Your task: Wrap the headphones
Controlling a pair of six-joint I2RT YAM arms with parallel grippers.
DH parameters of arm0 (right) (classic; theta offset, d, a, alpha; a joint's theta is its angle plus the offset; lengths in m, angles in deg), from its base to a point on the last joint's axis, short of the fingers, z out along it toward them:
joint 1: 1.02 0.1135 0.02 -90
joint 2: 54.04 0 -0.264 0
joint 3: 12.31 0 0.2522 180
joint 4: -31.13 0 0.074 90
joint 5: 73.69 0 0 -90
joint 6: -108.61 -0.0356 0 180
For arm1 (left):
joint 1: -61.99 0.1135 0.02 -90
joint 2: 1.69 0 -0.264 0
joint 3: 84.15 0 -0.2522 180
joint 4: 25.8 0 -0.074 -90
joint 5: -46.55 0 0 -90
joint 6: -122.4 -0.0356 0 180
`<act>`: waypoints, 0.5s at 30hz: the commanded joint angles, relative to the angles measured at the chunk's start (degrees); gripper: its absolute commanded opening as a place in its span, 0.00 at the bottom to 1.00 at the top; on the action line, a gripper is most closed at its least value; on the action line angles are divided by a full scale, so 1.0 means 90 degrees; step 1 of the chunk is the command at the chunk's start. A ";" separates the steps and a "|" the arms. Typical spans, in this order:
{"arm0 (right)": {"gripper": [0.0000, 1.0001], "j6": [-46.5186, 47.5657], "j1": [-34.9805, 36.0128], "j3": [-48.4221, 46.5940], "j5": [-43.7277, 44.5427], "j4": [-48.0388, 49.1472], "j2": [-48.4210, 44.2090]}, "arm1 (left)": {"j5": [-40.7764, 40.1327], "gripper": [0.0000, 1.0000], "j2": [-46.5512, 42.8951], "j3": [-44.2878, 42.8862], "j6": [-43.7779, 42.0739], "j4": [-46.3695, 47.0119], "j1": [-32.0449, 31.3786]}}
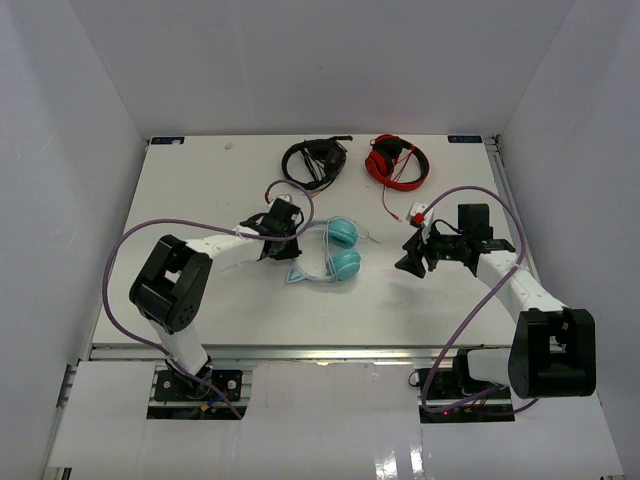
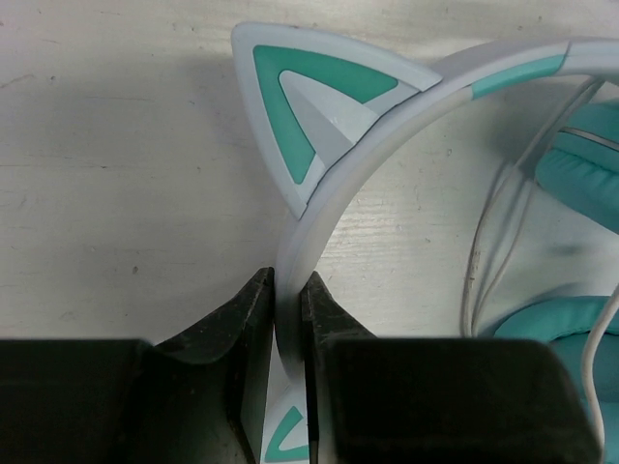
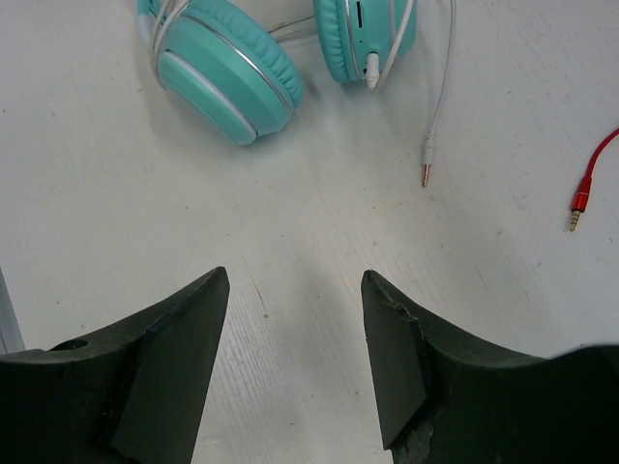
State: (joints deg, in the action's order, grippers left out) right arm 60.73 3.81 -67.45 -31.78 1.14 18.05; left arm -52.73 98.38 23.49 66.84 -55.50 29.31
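Observation:
The teal headphones (image 1: 338,250) lie on the white table, earcups to the right, pale headband with cat-ear points to the left. My left gripper (image 1: 285,243) is shut on the headband (image 2: 319,208), just below one cat ear (image 2: 300,106). The thin white cable (image 2: 481,251) loops by the earcups. In the right wrist view both earcups (image 3: 227,68) show, with the cable (image 3: 443,82) plugged into one and its free plug (image 3: 426,172) lying on the table. My right gripper (image 3: 295,290) is open and empty, to the right of the headphones, also seen from above (image 1: 412,262).
Black headphones (image 1: 315,161) and red headphones (image 1: 396,160) lie at the back of the table. The red cable's plug (image 3: 577,208) lies near the white plug. A small white and red piece (image 1: 418,211) sits behind my right gripper.

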 commanded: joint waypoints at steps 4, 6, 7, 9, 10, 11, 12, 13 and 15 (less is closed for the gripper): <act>0.64 -0.0041 -0.0281 0.0048 -0.0252 0.0154 -0.0168 | 0.0024 0.45 -0.0229 -0.0462 -0.0008 -0.0201 0.0067; 0.64 -0.0061 -0.0338 0.0043 -0.0282 0.0159 -0.0234 | 0.0125 0.53 -0.0356 -0.0507 -0.0075 -0.0212 0.0067; 0.64 -0.0074 -0.0375 0.0039 -0.0280 0.0162 -0.0283 | 0.0179 0.57 -0.0441 -0.0523 -0.0132 -0.0214 0.0067; 0.64 -0.0129 -0.0458 0.0057 -0.0238 0.0144 -0.0417 | 0.0321 0.66 -0.0717 -0.0561 -0.0255 -0.0251 0.0067; 0.64 -0.0143 -0.0458 0.0057 -0.0148 0.0139 -0.0503 | 0.0389 0.70 -0.0893 -0.0579 -0.0314 -0.0260 0.0067; 0.64 -0.0157 -0.0458 0.0057 -0.0058 0.0135 -0.0589 | 0.0457 0.73 -0.1069 -0.0597 -0.0373 -0.0269 0.0067; 0.65 -0.0194 -0.0458 0.0051 0.0066 0.0116 -0.0640 | 0.0524 0.75 -0.1281 -0.0593 -0.0475 -0.0300 0.0067; 0.65 -0.0237 -0.0458 0.0033 0.0209 0.0067 -0.0707 | 0.0628 0.77 -0.1455 -0.0569 -0.0601 -0.0322 0.0067; 0.68 -0.0330 -0.0458 -0.0046 0.0601 -0.0118 -0.0958 | 0.0941 0.82 -0.1878 -0.0398 -0.0947 -0.0297 0.0067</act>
State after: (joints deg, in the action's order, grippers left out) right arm 59.52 -0.11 -67.41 -30.80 1.17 13.36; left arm -49.38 91.64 20.67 63.88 -58.58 29.64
